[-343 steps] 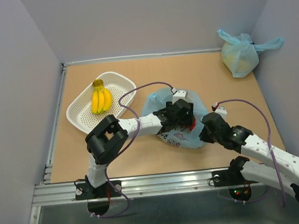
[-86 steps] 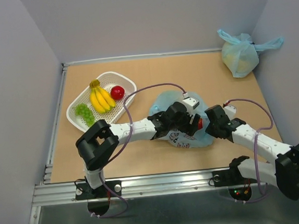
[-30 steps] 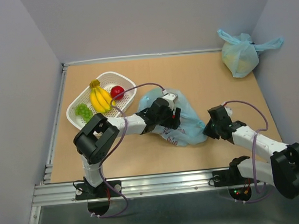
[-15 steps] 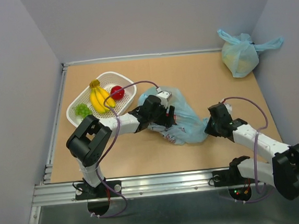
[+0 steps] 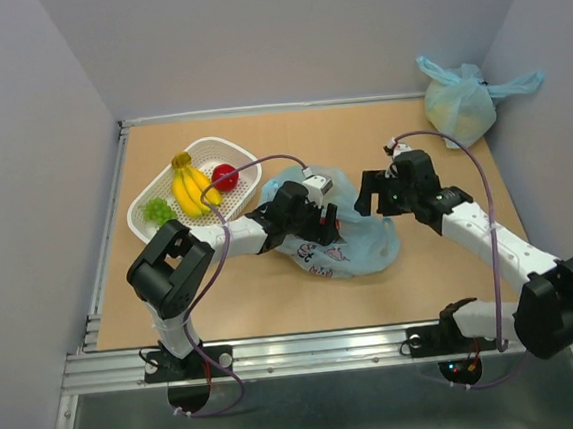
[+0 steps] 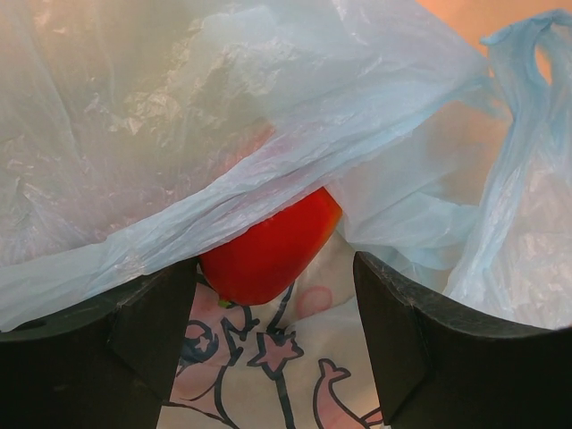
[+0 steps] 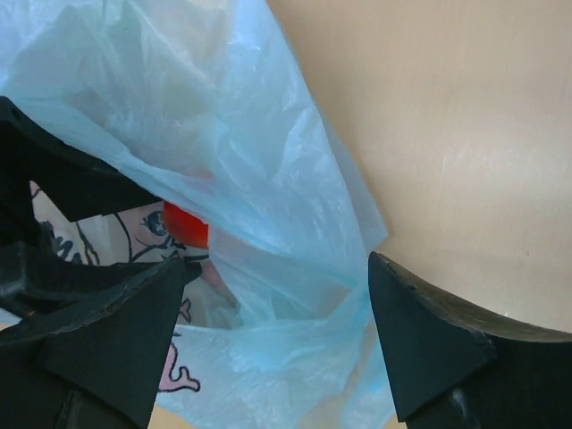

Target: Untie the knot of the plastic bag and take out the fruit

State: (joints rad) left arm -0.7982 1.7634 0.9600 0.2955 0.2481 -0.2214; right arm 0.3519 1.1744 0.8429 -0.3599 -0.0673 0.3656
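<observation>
Top view: the plastic bag (image 5: 358, 252) lies crumpled on the table (image 5: 441, 261) at centre frame, cartoon print facing up at its lower edge. The left gripper (image 5: 317, 217) is pushed into the bag's left side from the lower left. The right gripper (image 5: 374, 199) hovers at the bag's upper right corner, apart from the film.

Left wrist view: fingers (image 6: 134, 331) spread wide, released. The orange-red fruit piece (image 6: 268, 246) sits between them at centre frame, half covered by a fold of blue film and resting on the printed layer. The right finger is clear of the piece; whether the left one touches it cannot be told. A loose handle strip (image 6: 527, 63) hangs at the upper right.

Right wrist view: fingers (image 7: 438, 349) released, wide apart, grasping nothing; bag below them, a red patch showing through at left centre.

The white basket (image 5: 241, 156), upper left, holds the banana bunch (image 5: 191, 189), red apple (image 5: 225, 176) and green grapes (image 5: 158, 212). The plain bag (image 5: 460, 109) sits in the upper right corner, tied
</observation>
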